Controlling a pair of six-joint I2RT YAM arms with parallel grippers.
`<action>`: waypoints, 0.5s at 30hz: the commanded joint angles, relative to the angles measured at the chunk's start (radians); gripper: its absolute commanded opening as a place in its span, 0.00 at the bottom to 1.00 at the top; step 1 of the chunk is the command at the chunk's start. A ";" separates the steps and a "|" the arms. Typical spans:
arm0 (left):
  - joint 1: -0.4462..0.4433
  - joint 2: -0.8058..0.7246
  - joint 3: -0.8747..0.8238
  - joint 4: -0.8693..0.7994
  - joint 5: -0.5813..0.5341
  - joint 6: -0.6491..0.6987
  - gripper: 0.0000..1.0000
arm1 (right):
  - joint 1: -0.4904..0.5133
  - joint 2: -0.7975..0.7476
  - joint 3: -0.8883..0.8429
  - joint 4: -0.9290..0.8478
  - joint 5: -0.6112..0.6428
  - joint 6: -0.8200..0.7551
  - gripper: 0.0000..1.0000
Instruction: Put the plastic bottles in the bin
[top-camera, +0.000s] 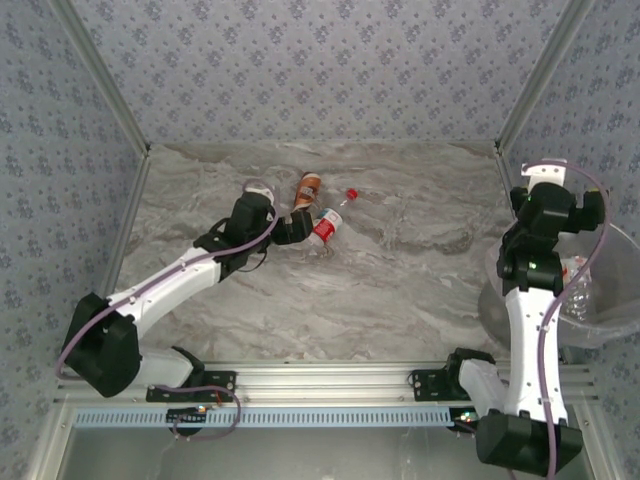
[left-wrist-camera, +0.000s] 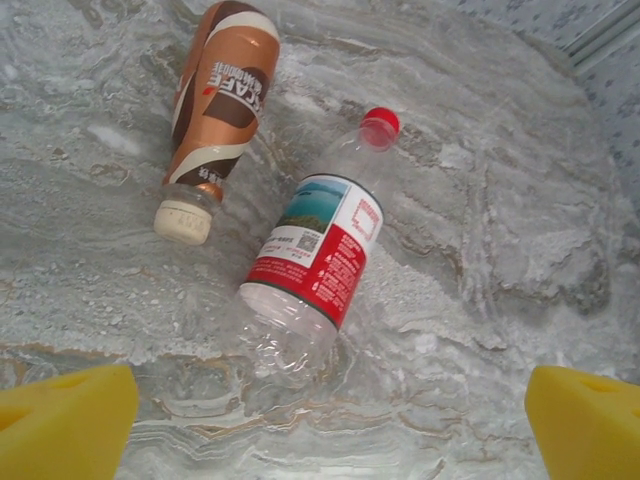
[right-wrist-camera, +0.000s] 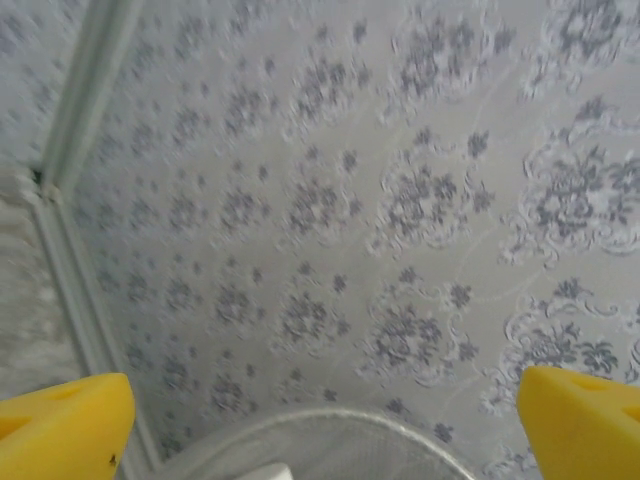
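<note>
Grey-veined marble-look tabletop (top-camera: 400, 290) mid-frame, blue-grey floral wallpaper (top-camera: 320, 60) on three walls, aluminium corner posts (top-camera: 100, 75) upper left and upper right, aluminium rail (top-camera: 330, 380) along the bottom.

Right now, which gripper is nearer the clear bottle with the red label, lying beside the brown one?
Left. The left gripper is open right at the base of the clear bottle. The right gripper is far off to the right, open, up by the bin.

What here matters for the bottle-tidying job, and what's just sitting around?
Job:
- clear red-capped bottle
- brown-labelled bottle
- bin

Just there:
- marble tabletop
- patterned walls
- metal frame
</note>
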 joint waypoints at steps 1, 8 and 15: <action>0.004 0.026 0.060 -0.067 -0.021 0.037 0.99 | 0.048 -0.029 0.092 -0.120 -0.037 0.193 1.00; 0.004 0.043 0.068 -0.094 -0.026 0.036 0.99 | 0.092 -0.036 0.170 -0.304 -0.252 0.500 1.00; 0.005 0.042 0.062 -0.130 -0.082 0.025 1.00 | 0.138 -0.018 0.171 -0.284 -0.614 0.748 1.00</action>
